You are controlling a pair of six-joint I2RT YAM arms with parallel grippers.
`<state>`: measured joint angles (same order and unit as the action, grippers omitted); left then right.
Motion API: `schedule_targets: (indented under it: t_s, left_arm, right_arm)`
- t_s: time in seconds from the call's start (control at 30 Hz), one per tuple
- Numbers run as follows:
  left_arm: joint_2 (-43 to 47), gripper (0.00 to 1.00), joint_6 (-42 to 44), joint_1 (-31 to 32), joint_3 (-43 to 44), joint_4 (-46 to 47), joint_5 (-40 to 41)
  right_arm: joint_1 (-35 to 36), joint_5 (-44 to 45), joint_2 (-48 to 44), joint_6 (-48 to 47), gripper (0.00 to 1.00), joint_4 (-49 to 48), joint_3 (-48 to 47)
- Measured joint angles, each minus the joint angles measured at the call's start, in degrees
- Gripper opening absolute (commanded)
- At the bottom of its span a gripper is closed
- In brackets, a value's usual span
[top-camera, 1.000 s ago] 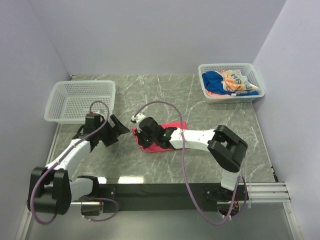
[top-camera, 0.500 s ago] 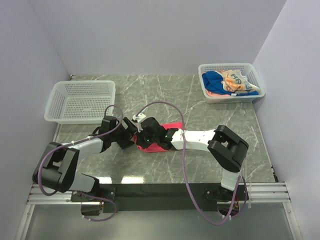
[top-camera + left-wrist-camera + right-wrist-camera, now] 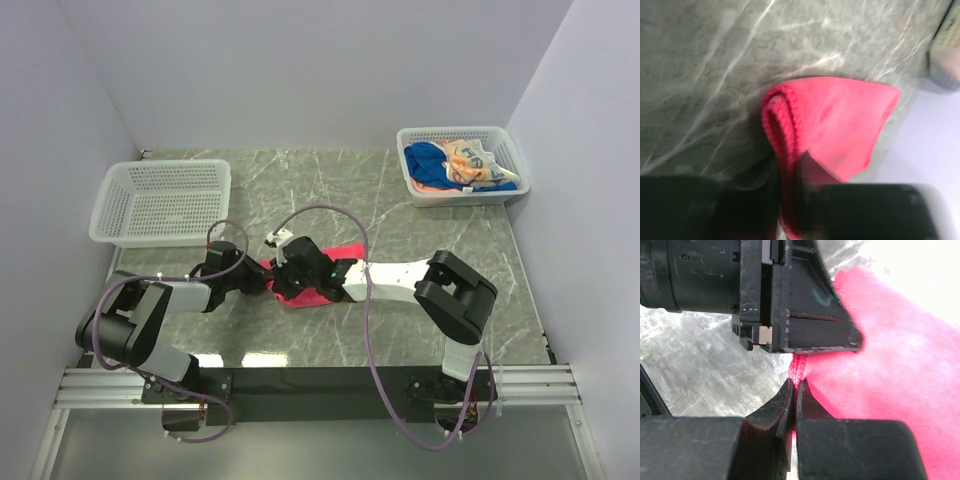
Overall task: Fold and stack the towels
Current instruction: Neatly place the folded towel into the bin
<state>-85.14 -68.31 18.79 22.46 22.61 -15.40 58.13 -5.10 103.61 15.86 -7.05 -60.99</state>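
Note:
A pink-red towel (image 3: pixel 347 251) lies on the marble table's middle, mostly under the right arm. My right gripper (image 3: pixel 281 274) is shut on its left hem, fingertips (image 3: pixel 790 390) pinching the folded edge (image 3: pixel 799 367). My left gripper (image 3: pixel 259 282) meets it from the left and is shut on the same hem. In the left wrist view the doubled towel (image 3: pixel 840 120) runs down between the dark fingers (image 3: pixel 755 200). Directly above the pinched hem in the right wrist view is the left gripper's body (image 3: pixel 790 300). More towels, a deep blue one (image 3: pixel 430 160) and a printed orange one (image 3: pixel 472 160), sit in the right basket.
A white mesh basket (image 3: pixel 465 197) at the back right holds the other towels. Another white mesh basket (image 3: pixel 165 200) stands at the back left with nothing in it. Both arms' cables loop over the table's near half.
My left arm swung right from beside the left basket to the towel's left edge, and its jaws went from wide open to shut on the hem. The right gripper kept its hold.

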Motion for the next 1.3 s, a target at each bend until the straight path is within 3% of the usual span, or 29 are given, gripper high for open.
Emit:
schedule_targets:
  t_s: [0.1, 0.13, 0.23, 0.33, 0.57, 0.87, 1.07, 1.3]
  left_arm:
    - [0.07, 0.01, 0.46, 0.15, 0.07, -0.81, 0.22]
    - [0.15, 0.01, 0.85, 0.17, 0.26, -1.11, 0.22]
    - [0.42, 0.01, 2.89, 0.15, 1.51, -3.63, 0.31]
    - [1.4, 0.01, 5.9, 0.17, 3.8, -9.09, 1.2]
    - [3.21, 0.01, 15.04, 0.15, 16.59, -26.38, 5.9]
    - [-1.01, 0.01, 27.02, 0.11, 42.58, -45.57, 12.55]
    - [-12.92, 0.01, 33.97, -1.97, 62.4, -54.77, 15.82]
    - [-20.92, 0.01, 41.38, -7.45, 77.55, -63.65, 18.34]
  right_arm:
    - [0.0, 0.07, 0.0, 0.46, 0.29, -0.26, 0.92]
    - [0.0, 0.13, 0.0, 0.85, 0.48, -0.55, 1.31]
    - [0.0, 0.61, -0.35, 1.07, 0.71, -0.59, 2.01]
    - [0.0, 1.25, -3.34, 0.85, 0.83, 0.5, 3.93]
    - [-0.17, 4.0, -17.94, 0.11, 0.88, 4.11, 10.64]
    - [-0.33, 9.22, -37.66, -0.85, 0.88, 10.01, 22.1]
    - [-0.98, 11.3, -42.73, -2.36, 0.88, 13.97, 24.02]
    - [-1.05, 11.54, -44.24, -3.32, 0.88, 16.98, 24.04]
